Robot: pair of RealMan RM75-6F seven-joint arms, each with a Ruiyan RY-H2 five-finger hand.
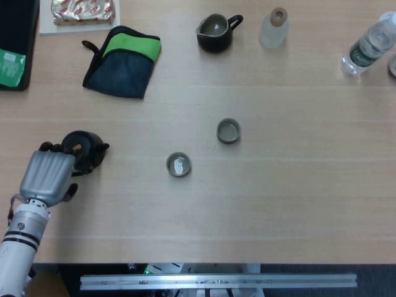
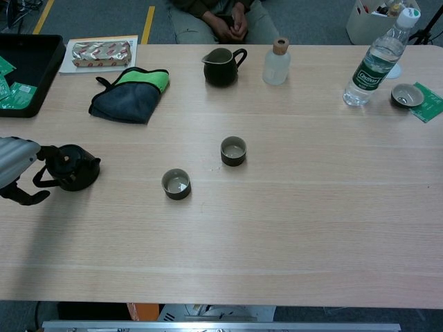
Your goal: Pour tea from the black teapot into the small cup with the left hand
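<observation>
1. The black teapot (image 2: 71, 167) stands upright on the worktop (image 2: 311, 207) near its left edge, its spout toward the middle of the worktop.
2. The left hand (image 1: 48, 176) is at the teapot's handle side, its fingers (image 1: 55, 148) curled against the pot; from these views I cannot tell whether they have closed on the handle or only rest against it.
3. The right hand is not visible in either view.
4. Two small cups sit toward the middle of the worktop: the nearer small cup (image 2: 176, 184) lies closest to the teapot, and the second cup (image 2: 233, 151) is further toward the far edge and the right. Which one is meant cannot be told.
5. By my judgement the task is at its start: the pot is not lifted, nothing is tilted, and no pouring has begun.
6. Left to do: secure the handle, lift, carry the spout over a cup, and tip.
</observation>
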